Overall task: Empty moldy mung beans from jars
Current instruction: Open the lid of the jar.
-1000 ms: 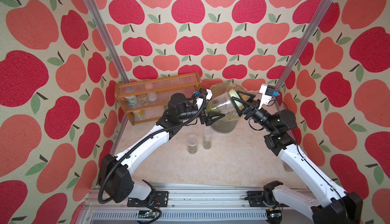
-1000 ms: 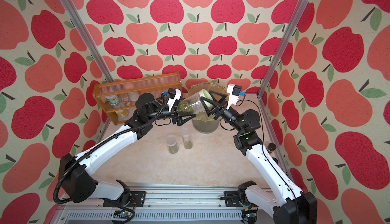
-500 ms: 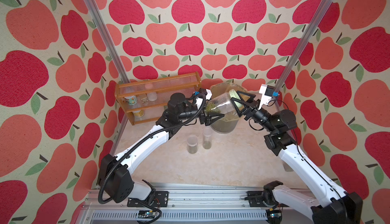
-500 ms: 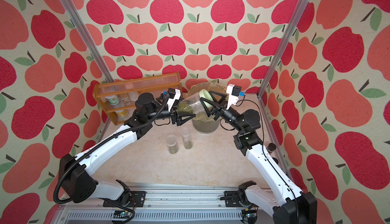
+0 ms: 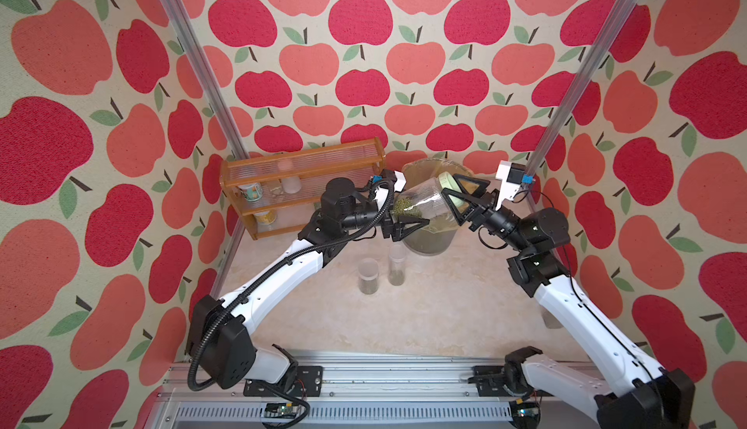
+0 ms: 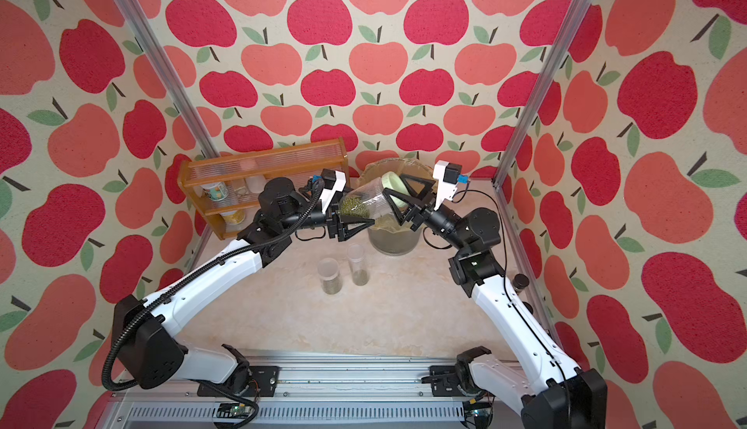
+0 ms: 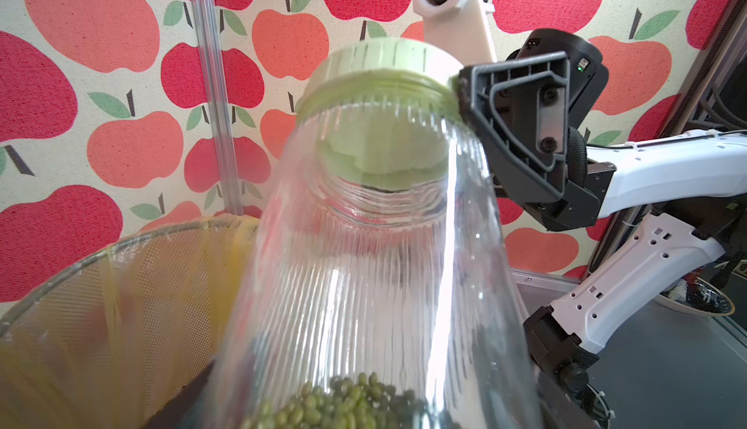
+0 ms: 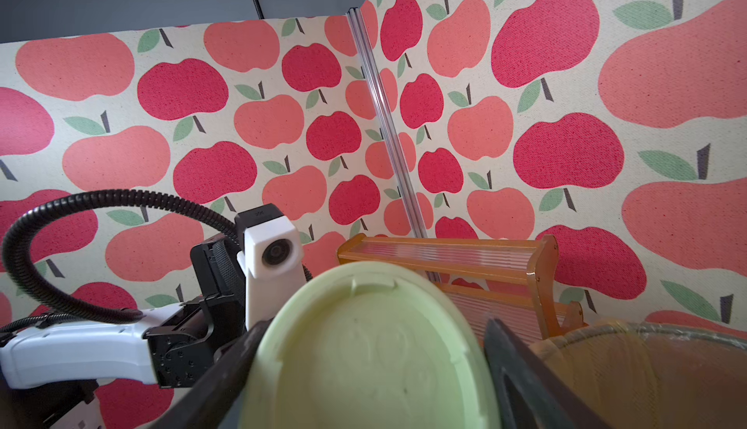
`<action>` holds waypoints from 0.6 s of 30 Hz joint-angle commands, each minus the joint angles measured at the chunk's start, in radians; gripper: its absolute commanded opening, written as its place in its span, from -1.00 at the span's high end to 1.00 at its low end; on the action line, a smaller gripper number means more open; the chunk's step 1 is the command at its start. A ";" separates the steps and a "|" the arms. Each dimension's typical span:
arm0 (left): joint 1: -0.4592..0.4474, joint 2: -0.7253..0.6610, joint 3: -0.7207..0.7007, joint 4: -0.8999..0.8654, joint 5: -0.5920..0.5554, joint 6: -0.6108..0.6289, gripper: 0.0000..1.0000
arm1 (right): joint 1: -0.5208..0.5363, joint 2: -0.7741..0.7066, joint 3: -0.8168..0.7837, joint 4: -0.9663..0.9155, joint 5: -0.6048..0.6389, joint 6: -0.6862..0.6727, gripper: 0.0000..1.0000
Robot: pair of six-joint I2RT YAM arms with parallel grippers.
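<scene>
The left gripper (image 5: 404,209) has its jaws spread wide around the base end of a clear ribbed round-shouldered jar (image 7: 364,265) and holds it tilted in the air. The dull olive-green mung beans (image 7: 343,402) are heaped at that end, between its fingers. The right gripper (image 5: 458,199) faces it, clamped on the jar's pale green round lid (image 8: 364,350). Under both grippers sits a grey mesh bin lined with a yellow bag (image 5: 428,241). A short clear jar (image 5: 368,277) and a tall slim clear jar (image 5: 397,265) stand below the left gripper.
</scene>
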 commanded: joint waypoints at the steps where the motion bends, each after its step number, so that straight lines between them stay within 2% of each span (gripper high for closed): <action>1: 0.029 -0.030 0.074 0.057 0.013 0.006 0.45 | -0.021 0.001 0.047 0.043 -0.094 -0.026 -0.53; 10: 0.029 -0.052 0.062 0.019 -0.017 0.033 0.45 | -0.049 0.013 0.043 0.052 -0.063 -0.005 -0.53; 18: 0.030 -0.074 0.030 0.007 -0.062 0.062 0.45 | -0.076 0.033 0.064 0.076 -0.028 0.067 -0.52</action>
